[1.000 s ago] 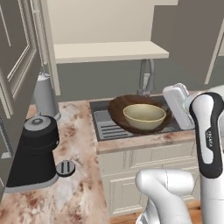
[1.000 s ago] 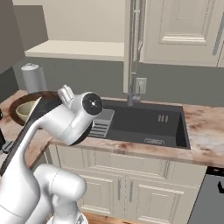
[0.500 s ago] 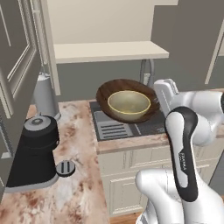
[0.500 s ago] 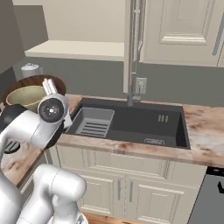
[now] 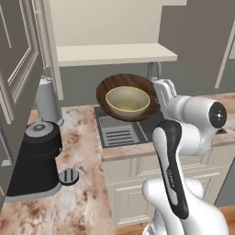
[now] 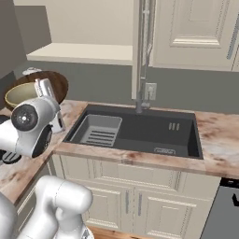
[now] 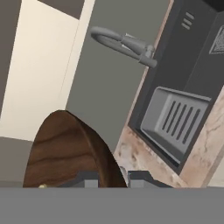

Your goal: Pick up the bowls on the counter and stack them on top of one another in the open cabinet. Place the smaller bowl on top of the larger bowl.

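My hand (image 5: 158, 94) is clamped on the right rim of the larger bowl (image 5: 114, 87), holding it in the air above the sink's (image 6: 140, 130) left end, below the open cabinet's shelf (image 5: 114, 53). It tilts — its mouth faces me — with the smaller bowl (image 5: 127, 100) nested inside.

Soft, even rendered light, faint shadows, no glare, slightly coarse edges.
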You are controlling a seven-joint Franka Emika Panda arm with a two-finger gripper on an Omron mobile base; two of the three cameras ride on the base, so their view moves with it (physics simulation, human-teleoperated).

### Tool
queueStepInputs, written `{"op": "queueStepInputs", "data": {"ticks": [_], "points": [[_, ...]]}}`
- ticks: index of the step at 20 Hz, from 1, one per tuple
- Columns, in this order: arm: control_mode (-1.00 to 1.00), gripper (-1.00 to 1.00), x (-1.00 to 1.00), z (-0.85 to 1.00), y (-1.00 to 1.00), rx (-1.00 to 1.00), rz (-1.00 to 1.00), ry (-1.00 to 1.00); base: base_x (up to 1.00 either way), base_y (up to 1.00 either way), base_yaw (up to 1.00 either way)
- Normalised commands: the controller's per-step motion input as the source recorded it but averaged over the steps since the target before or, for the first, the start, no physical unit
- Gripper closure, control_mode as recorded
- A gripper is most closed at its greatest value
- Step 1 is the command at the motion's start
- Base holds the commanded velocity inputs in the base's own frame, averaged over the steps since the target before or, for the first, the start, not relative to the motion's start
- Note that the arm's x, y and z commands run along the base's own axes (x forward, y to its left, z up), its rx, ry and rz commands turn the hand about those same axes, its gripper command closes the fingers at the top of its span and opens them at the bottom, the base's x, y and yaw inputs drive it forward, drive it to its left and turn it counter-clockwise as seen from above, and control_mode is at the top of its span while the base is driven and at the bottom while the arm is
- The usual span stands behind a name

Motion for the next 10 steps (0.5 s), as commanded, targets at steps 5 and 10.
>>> {"op": "queueStepInputs", "data": {"ticks": [5,10], "points": [[-1.00,1.00,0.02,0.00,0.01,0.00,0.00,0.00,0.00,0.00,0.00],[-1.00,1.00,0.12,0.33,0.00,0.00,-0.01,0.04,0.00,0.00,0.00]]}}
